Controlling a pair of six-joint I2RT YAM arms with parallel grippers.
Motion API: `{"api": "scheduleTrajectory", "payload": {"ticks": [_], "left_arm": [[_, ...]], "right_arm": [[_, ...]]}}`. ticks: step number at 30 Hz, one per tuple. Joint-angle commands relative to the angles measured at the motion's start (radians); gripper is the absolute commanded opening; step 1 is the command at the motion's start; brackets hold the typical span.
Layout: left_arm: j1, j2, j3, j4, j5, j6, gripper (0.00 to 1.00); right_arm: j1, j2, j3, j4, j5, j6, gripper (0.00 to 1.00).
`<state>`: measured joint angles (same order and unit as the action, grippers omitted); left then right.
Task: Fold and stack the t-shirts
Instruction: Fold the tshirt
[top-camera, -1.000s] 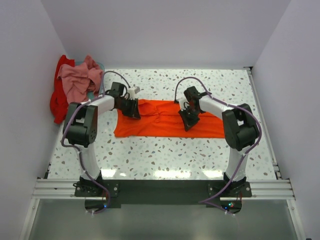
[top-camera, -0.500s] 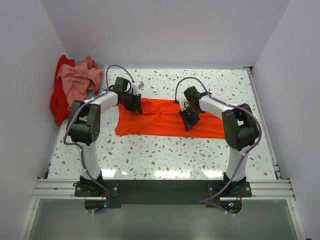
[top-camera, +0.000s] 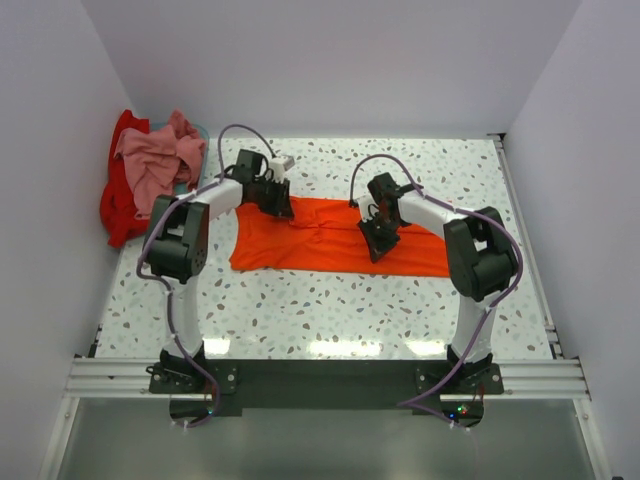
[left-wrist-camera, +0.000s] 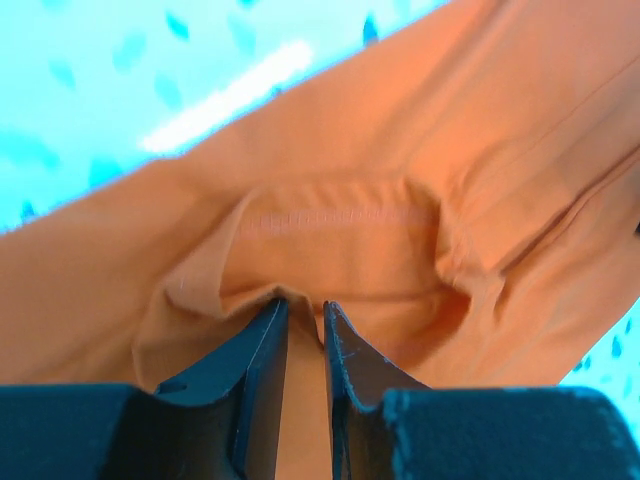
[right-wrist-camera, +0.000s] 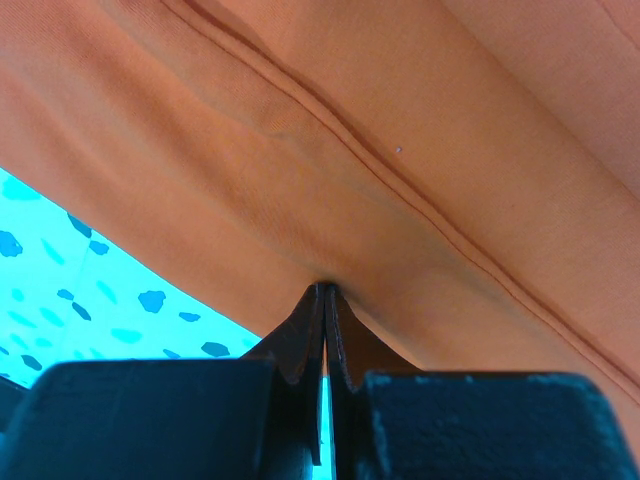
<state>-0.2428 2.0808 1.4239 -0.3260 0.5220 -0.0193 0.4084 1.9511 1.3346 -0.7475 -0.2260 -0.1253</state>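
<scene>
The bright orange t-shirt (top-camera: 330, 245) lies spread as a wide band across the middle of the speckled table (top-camera: 330, 300). My left gripper (top-camera: 284, 205) is over its left side, partly open at a raised fold of the orange cloth (left-wrist-camera: 340, 230), which fills the left wrist view; the jaws (left-wrist-camera: 303, 308) stand narrowly apart with cloth between them. My right gripper (top-camera: 378, 240) is on the shirt's right half, its tips (right-wrist-camera: 327, 290) shut together and pressing on the flat orange cloth (right-wrist-camera: 400, 150). The dusty pink t-shirt (top-camera: 155, 160) and the red t-shirt (top-camera: 118, 205) lie crumpled at the far left.
The pink and red pile sits over the table's far left edge against the left wall, with a bit of a teal container (top-camera: 183, 187) under it. White walls close the back and both sides. A metal rail (top-camera: 320, 375) runs along the near edge.
My left gripper has moved right and away from me, over the shirt's left side towards its far edge. The right gripper has not moved.
</scene>
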Motion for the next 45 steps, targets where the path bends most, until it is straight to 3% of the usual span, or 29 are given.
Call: {"api": "scheduleTrajectory", "payload": {"ticks": [1, 6, 12, 15, 16, 20, 23, 34, 45], "left_arm": [[-0.004, 0.031, 0.093, 0.137, 0.085, -0.053, 0.26], [-0.009, 0.036, 0.109, 0.283, 0.147, -0.151, 0.29], [0.008, 0.029, 0.115, 0.3, 0.187, -0.199, 0.35], [0.071, -0.065, 0.002, 0.368, 0.205, -0.211, 0.34], [0.086, -0.129, -0.056, 0.36, 0.194, -0.199, 0.34], [0.091, -0.191, -0.065, -0.012, 0.109, 0.089, 0.25], [0.063, -0.212, -0.106, -0.07, 0.04, 0.15, 0.23], [-0.049, -0.041, 0.012, -0.114, -0.077, 0.14, 0.22], [-0.07, 0.041, 0.167, -0.053, -0.042, 0.091, 0.22]], "right_arm": [[0.0, -0.006, -0.006, 0.007, 0.004, 0.01, 0.0], [0.0, -0.014, -0.011, 0.005, 0.002, 0.012, 0.0], [0.001, -0.037, -0.015, 0.011, -0.009, 0.01, 0.0], [-0.002, -0.07, -0.009, 0.01, -0.018, -0.002, 0.0], [0.0, -0.087, -0.005, 0.008, -0.027, -0.004, 0.0], [-0.002, -0.122, 0.0, 0.028, -0.045, -0.007, 0.0], [-0.002, -0.115, 0.006, 0.019, -0.027, -0.008, 0.0], [-0.02, -0.129, -0.011, -0.015, 0.047, -0.05, 0.0], [-0.054, -0.149, -0.029, -0.029, 0.059, -0.07, 0.0]]}}
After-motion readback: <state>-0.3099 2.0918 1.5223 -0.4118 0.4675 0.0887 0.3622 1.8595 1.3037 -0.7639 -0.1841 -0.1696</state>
